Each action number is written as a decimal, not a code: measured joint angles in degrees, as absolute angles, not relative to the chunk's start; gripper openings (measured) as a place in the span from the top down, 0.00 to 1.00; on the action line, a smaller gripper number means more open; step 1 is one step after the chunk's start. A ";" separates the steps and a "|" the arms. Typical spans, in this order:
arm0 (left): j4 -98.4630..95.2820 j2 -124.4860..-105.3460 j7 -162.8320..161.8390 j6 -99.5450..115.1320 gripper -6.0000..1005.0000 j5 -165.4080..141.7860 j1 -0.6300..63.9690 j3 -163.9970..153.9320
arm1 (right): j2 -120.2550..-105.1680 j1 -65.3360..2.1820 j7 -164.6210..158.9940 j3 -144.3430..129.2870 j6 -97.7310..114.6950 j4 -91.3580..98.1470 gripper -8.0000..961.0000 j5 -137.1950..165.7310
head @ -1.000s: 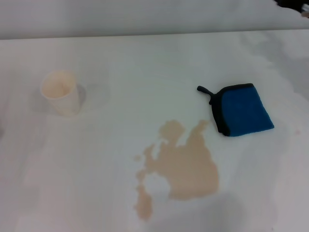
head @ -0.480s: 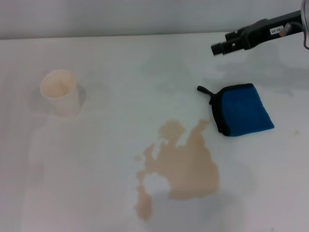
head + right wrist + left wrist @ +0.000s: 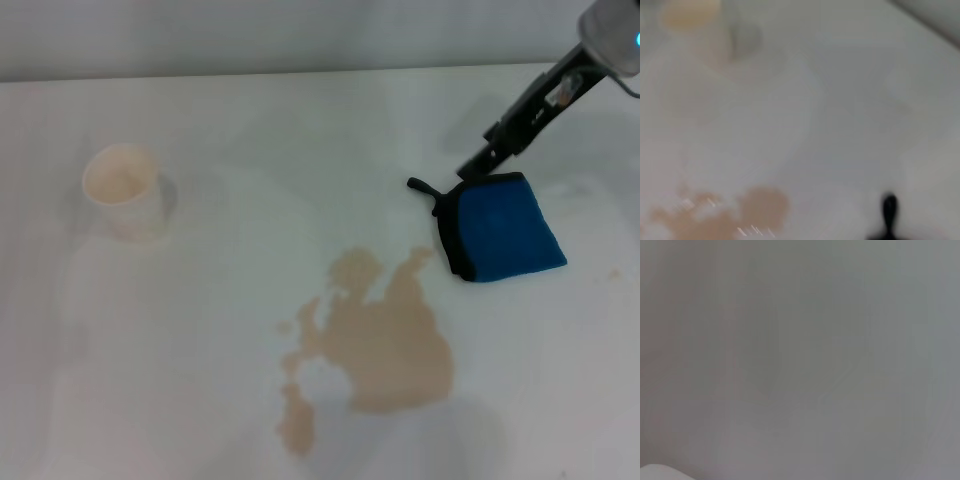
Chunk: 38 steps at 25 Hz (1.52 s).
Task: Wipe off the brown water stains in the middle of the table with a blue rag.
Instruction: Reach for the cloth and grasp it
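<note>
A: What does the head view show?
B: The blue rag (image 3: 500, 228) lies right of centre on the table (image 3: 250, 130), the brown water stains (image 3: 375, 335) spreading just below and left of it. A paper cup (image 3: 125, 190) stands far left. The right gripper (image 3: 470, 166) reaches in from the upper right, its tip just above the rag's upper edge; I cannot tell whether its fingers are spread or pressed together.
A: The left wrist view?
B: Only blank grey.
A: The right wrist view?
B: Stains (image 3: 715, 215) at lower left, the rag's black loop (image 3: 889, 207) at the lower right, the cup (image 3: 695, 20) blurred at upper left.
</note>
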<state>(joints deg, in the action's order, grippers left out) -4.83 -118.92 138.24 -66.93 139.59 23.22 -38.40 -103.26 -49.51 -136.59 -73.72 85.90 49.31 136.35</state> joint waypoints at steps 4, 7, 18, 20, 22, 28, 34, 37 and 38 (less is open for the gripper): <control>-4.83 -118.94 138.22 -66.90 0.11 140.11 23.26 -38.40 | -108.17 -53.10 -138.61 -71.79 88.35 49.44 0.19 150.81; -4.56 -119.02 138.21 -66.89 0.11 140.17 23.48 -38.40 | -111.51 -54.47 -138.72 -69.84 88.90 49.46 0.19 158.87; -4.18 -119.26 137.94 -66.88 0.11 140.19 23.58 -38.43 | -115.08 -55.48 -138.89 -69.63 81.52 42.85 0.19 163.31; -4.15 -119.27 137.94 -66.88 0.11 140.18 23.60 -38.53 | -115.16 -55.14 -138.89 -69.43 79.84 41.81 0.19 163.29; -4.01 -119.27 137.92 -66.88 0.11 140.07 23.76 -38.72 | -115.18 -54.84 -138.90 -69.05 78.63 40.79 0.19 163.20; -3.54 -119.25 137.91 -66.78 0.11 139.88 24.04 -38.85 | -115.05 -54.55 -138.93 -67.58 76.70 37.88 0.19 163.44; -3.51 -119.19 137.90 -66.04 0.11 139.83 24.22 -38.94 | -115.01 -53.72 -138.96 -67.58 74.29 36.30 0.19 163.50; -3.51 -119.18 137.90 -66.01 0.11 139.81 24.23 -38.94 | -115.12 -53.32 -138.96 -67.14 73.55 36.09 0.19 163.58; -3.51 -119.18 137.90 -66.01 0.11 139.79 24.23 -38.94 | -115.12 -53.28 -138.96 -66.80 73.42 35.88 0.19 163.64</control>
